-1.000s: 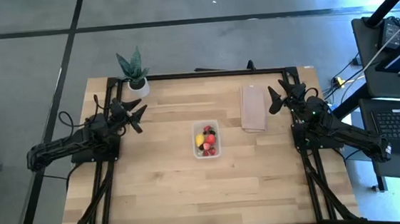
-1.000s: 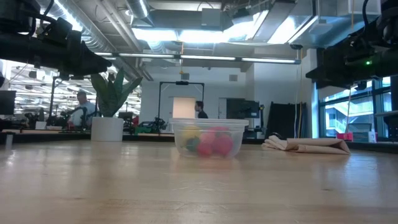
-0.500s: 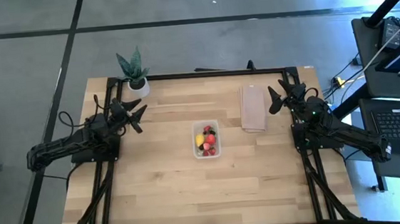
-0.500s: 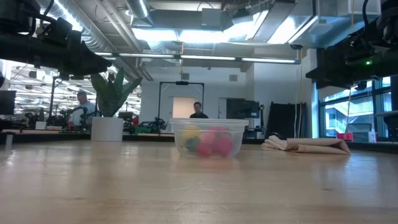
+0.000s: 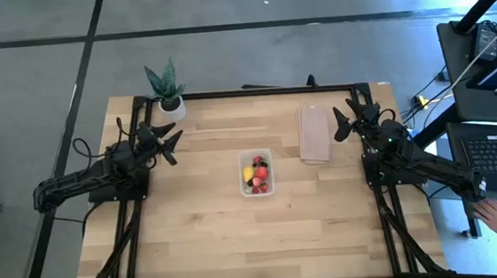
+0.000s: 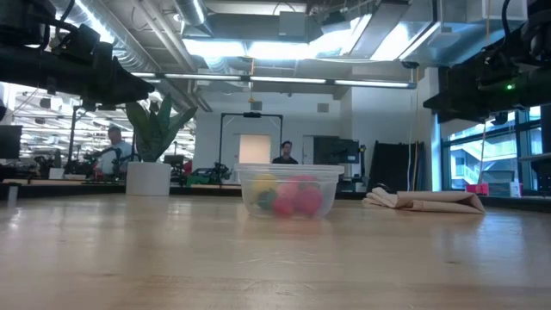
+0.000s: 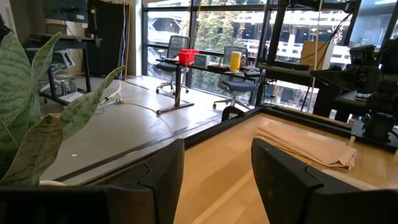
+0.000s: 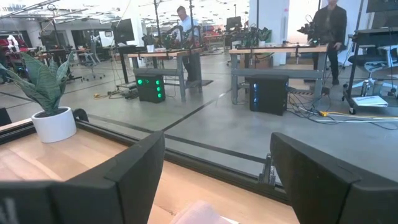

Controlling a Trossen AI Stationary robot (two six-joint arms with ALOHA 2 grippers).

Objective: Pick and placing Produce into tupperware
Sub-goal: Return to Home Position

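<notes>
Presently, left hand point(image 5: 174, 136): raised near left edge of tabletop point(image 5: 203, 240), jaws apart, empty. Plant point(image 5: 166, 90): far left corner. Tub point(image 5: 255, 153): mid-tabletop, long axis running far edge to near edge, well apart from both hands and about equally near each. Produce point(image 5: 257, 174): all seen lies inside tub, none loose, so nothing seems left to fetch. Tan sheet point(image 5: 315, 135): just right of tub. Right hand point(image 5: 343, 121): near right edge, jaws apart, empty. Writing: none legible.

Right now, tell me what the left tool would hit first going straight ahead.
Nothing, probably: the left tool is open, raised, aimed over the table's far rail, between plant and folded pinkish sheet. Depth is unclear.
</notes>
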